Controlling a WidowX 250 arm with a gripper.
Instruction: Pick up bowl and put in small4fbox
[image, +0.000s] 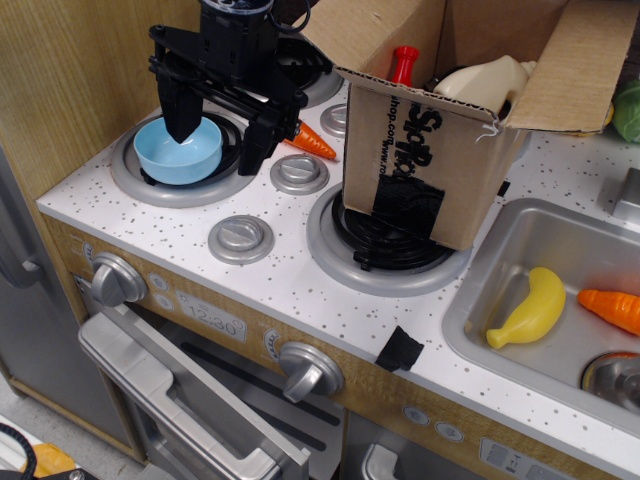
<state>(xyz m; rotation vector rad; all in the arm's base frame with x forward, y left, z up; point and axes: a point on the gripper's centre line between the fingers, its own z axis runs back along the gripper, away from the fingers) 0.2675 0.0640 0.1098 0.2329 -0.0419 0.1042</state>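
Observation:
The light-blue bowl sits upright on the front-left stove burner. My black gripper hangs right over it with its jaws open. One fingertip is above the bowl, and the other finger stands just outside the bowl's right wall. The bowl rests on the burner, not lifted. The brown cardboard box, with black lettering and a black tape patch, stands to the right on the front-right burner with its flaps open.
Inside the box are a red-capped item and a cream bottle. A toy carrot lies between gripper and box. The sink at the right holds a banana and another carrot. A wooden wall stands on the left.

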